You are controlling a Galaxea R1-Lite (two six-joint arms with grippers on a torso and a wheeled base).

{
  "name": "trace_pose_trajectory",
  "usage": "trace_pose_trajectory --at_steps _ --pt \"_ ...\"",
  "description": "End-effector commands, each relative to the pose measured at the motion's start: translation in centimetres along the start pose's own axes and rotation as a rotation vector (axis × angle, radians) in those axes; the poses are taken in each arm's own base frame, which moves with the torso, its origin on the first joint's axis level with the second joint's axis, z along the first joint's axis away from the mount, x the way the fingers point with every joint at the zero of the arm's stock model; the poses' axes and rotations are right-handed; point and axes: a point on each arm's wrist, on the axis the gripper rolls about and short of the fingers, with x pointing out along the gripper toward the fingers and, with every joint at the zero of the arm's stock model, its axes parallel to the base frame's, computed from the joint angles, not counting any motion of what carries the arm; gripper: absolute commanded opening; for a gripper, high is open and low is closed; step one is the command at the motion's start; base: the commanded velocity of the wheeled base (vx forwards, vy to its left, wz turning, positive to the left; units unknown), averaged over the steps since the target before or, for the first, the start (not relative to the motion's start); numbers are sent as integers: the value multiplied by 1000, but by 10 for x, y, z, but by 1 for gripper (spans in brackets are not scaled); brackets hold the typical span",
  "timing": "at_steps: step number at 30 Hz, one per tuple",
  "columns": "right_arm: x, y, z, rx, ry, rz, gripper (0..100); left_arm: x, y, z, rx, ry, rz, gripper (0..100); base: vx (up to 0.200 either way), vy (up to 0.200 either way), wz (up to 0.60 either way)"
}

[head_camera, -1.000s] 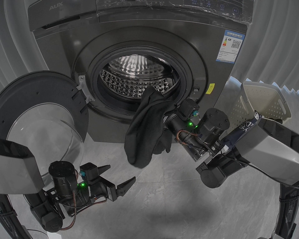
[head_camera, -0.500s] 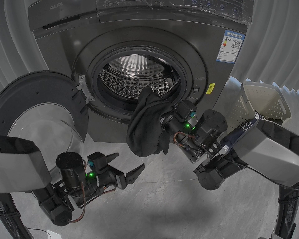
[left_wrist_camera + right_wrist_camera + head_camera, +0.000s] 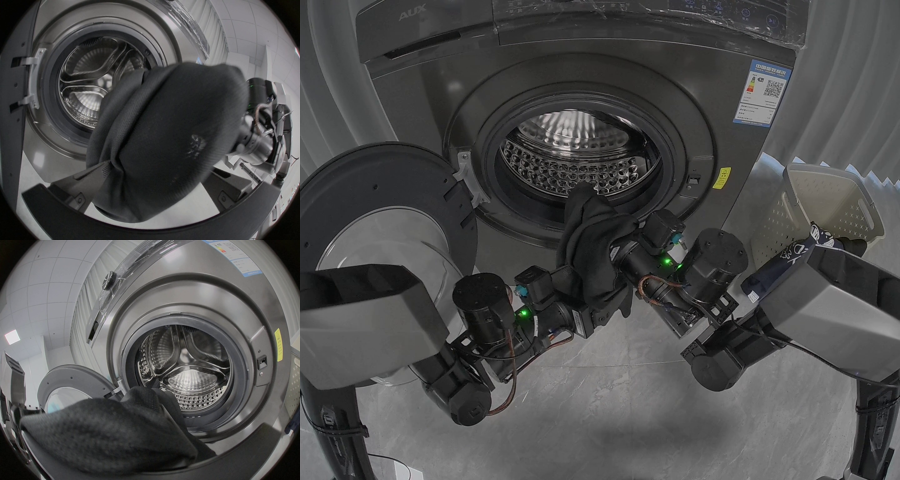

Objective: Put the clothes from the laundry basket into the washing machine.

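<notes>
You're pinching the black garment (image 3: 590, 240) in the right gripper (image 3: 614, 255), bunched before the lower rim of the washing machine (image 3: 700, 125) opening, while the left gripper (image 3: 599, 307) is sitting beneath, fingers (image 3: 89, 178) spread around the hanging cloth.

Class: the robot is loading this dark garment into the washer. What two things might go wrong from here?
1. Most of the garment hangs below the drum mouth; pushed in as is, it may snag on the rim or slip to the floor.
2. The left tool sits under the bunched cloth, close to the right tool; the two may collide or tug against each other.
</notes>
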Motion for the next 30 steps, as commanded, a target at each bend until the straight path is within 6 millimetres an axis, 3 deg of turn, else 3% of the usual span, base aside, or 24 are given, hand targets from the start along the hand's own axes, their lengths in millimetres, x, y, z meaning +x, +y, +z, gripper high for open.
trace_pose_trajectory --at_steps 1,6,8,15,16,22,25,30 --pt "-2 7 1 7 3 13 0 11 6 -20 -4 30 12 100 0 0 0" --pt "-3 16 1 15 6 31 0 18 10 -24 1 24 23 100 0 0 0" --pt "-7 21 0 20 17 30 0 29 19 -26 5 -4 60 100 0 0 0" --pt "-10 23 2 24 24 30 0 38 27 -24 8 -44 110 100 0 0 0" --pt "-10 22 1 25 28 30 0 38 29 -23 9 -48 124 0 0 0 0" --pt "-14 15 8 22 28 11 0 39 39 -15 3 -84 171 0 0 0 0" --pt "-19 0 15 8 32 -27 0 35 44 4 -2 -128 183 0 0 0 0" --pt "-26 -22 10 -15 67 -101 0 25 41 28 -14 -176 177 0 0 0 0"
